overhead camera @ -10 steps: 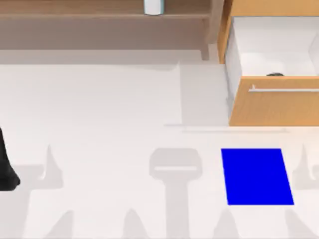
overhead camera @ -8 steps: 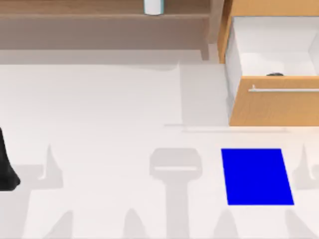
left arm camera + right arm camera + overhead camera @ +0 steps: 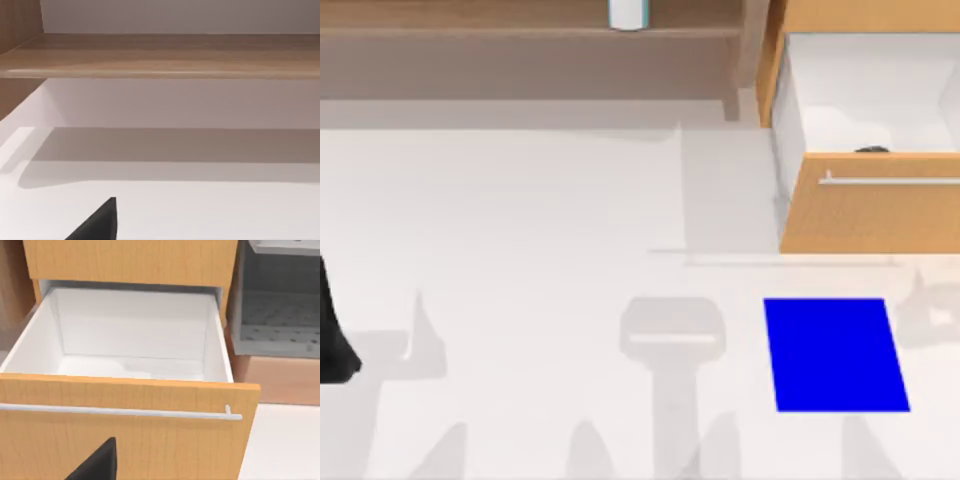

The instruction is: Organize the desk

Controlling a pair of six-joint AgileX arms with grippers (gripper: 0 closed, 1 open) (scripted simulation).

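Observation:
The desk [image 3: 520, 220] is a wide white tabletop with a light-wood shelf [image 3: 470, 30] along its back. At the back right stands a light-wood drawer [image 3: 870, 205], pulled open, with white walls inside. A small dark thing [image 3: 871, 150] lies in the drawer just behind its front panel. My left gripper [image 3: 332, 345] hangs at the desk's left edge, and its dark tip [image 3: 100, 225] faces the shelf board [image 3: 160, 55]. My right gripper [image 3: 97, 465] is in front of the open drawer [image 3: 130, 330], back from its silver handle bar [image 3: 120, 412].
A blue rectangular mat [image 3: 835, 355] lies flat at the front right of the desk. A white cylinder with a pale blue rim [image 3: 628, 14] stands on the shelf. A grey perforated compartment [image 3: 277, 315] sits beside the drawer.
The arm shadows at the desk's front right have shifted to the left and changed shape. The left arm and the objects have stayed where they were.

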